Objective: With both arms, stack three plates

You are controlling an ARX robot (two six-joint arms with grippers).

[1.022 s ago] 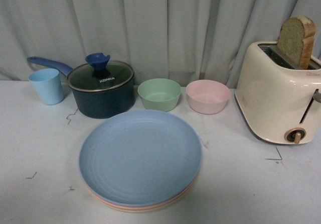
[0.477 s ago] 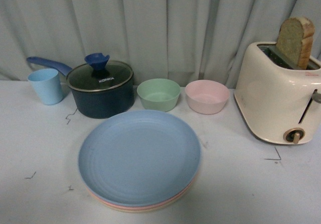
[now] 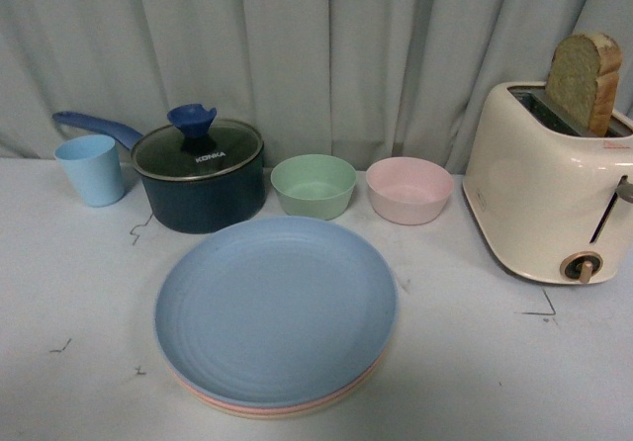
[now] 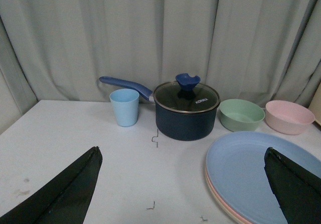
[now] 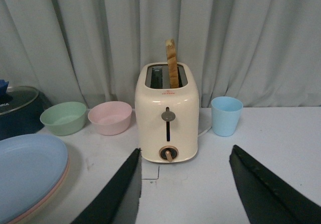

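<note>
- We record a white table [image 3: 554, 382] before a grey pleated curtain [image 3: 326, 45].
- We list a cream two-slot toaster [image 3: 544, 189] at the table's right, a slice of brown bread [image 3: 586, 80] standing in its slot.
- We find the three round matte plastic plates stacked at the table's front centre: the light blue plate [image 3: 275, 308] on top, faint concentric rings on its face; under it only the rim of the pink plate [image 3: 213, 398] shows, and lowest the rim of the cream-beige plate [image 3: 259, 413]. The edges lie nearly flush.
- We note a dark blue saucepan [image 3: 203, 186] with a glass lid and blue knob behind the stack, to the left.
- We count a small green bowl [image 3: 314, 185] and a small pink bowl [image 3: 409, 190] side by side behind the stack, apart from it.
- We note a light blue plastic cup [image 3: 91, 169] just beside the saucepan, and a second light blue cup [image 5: 226, 115] beyond the toaster.
- We see the left gripper [image 4: 183, 189] with jaws spread wide above the table, holding nothing; one black finger overlaps the top plate in its wrist view.
- We see the right gripper [image 5: 185, 189] likewise spread and empty, facing the toaster.
</note>
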